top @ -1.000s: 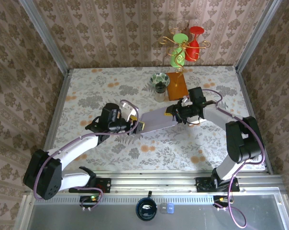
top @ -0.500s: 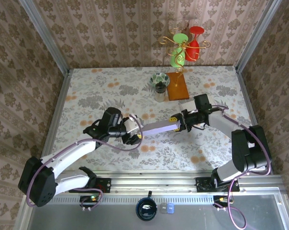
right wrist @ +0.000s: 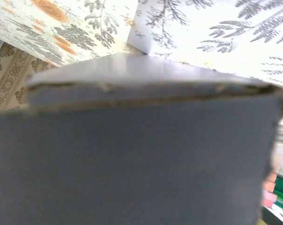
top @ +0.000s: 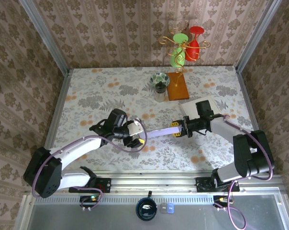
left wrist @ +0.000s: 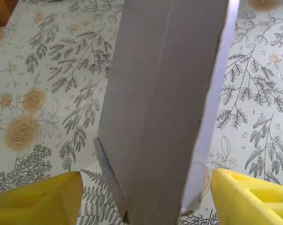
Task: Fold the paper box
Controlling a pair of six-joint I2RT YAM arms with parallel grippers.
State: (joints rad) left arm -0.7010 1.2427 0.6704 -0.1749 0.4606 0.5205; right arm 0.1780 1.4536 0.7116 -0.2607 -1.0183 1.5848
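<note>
The flat grey paper box (top: 159, 132) stretches as a narrow strip over the middle of the flower-patterned counter (top: 96, 86), reaching from one arm to the other. The left end effector (top: 138, 134) is released: in its wrist view the yellow fingers (left wrist: 38, 204) stand wide on either side of the box's near end, apart from the cardboard. The right end effector (top: 179, 129) is clenched on the box's other end, and the cardboard sits right up against its wrist camera.

Top cam overhead, down; wrist cams v. close, share paper box (left wrist: 165, 108).
</note>
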